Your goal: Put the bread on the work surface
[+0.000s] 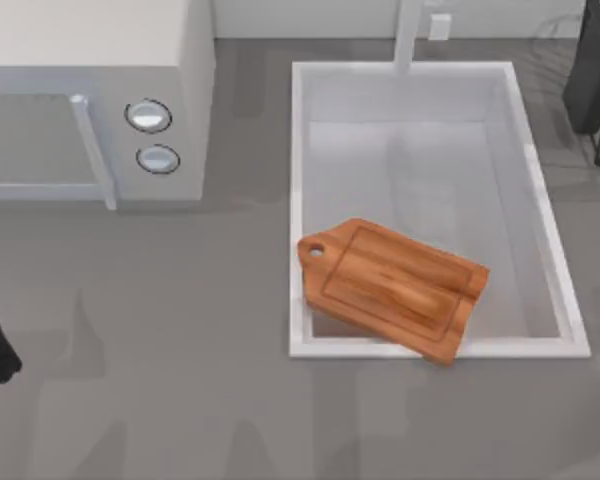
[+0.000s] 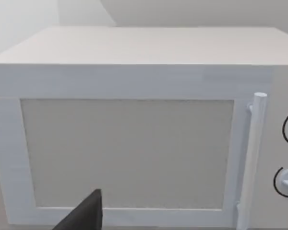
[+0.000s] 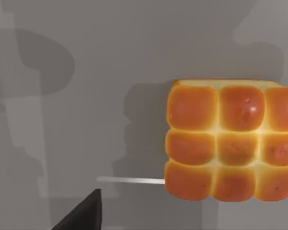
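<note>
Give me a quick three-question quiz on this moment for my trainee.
1. True or false: the bread lies on the board.
2. Where does the board rest? A) on the microwave B) tilted over the sink rim's front corner C) flat on the counter
3. Fill in: the left wrist camera faces the microwave's ____.

Key: 1 false; 2 B; 3 door.

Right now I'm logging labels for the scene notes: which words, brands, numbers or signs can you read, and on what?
None can be read.
Microwave: blank door and top; its two knobs carry no legible marks.
Board: bare wood, no print.
Bread: no label.
Sink: plain white rim.
</note>
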Robot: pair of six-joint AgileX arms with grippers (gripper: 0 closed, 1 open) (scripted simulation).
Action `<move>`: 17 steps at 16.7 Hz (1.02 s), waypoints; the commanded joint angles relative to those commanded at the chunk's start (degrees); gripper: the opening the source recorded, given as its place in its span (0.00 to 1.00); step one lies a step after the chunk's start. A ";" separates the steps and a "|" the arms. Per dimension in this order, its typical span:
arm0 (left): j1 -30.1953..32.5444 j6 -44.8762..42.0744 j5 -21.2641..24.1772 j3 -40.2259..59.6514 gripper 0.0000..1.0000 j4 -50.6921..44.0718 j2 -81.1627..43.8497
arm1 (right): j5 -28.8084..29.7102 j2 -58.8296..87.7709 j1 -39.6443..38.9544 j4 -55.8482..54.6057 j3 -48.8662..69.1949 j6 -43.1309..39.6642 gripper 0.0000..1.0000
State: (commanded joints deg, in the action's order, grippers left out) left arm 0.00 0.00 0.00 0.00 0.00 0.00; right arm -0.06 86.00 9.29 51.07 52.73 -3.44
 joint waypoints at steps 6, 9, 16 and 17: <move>0.00 0.00 0.00 0.00 1.00 0.00 0.00 | 0.09 6.82 0.81 4.03 5.08 -0.34 1.00; 0.00 0.00 0.00 0.00 1.00 0.00 0.00 | 0.08 6.62 0.52 3.89 4.90 -0.31 1.00; 0.00 0.00 0.00 0.00 1.00 0.00 0.00 | 0.09 12.24 0.66 -8.32 -1.19 -0.12 1.00; 0.00 0.00 0.00 0.00 1.00 0.00 0.00 | 0.10 13.30 0.68 -10.44 -2.30 -0.10 1.00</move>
State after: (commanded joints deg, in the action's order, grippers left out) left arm 0.00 0.00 0.00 0.00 0.00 0.00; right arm 0.03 99.30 9.97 40.64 50.43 -3.54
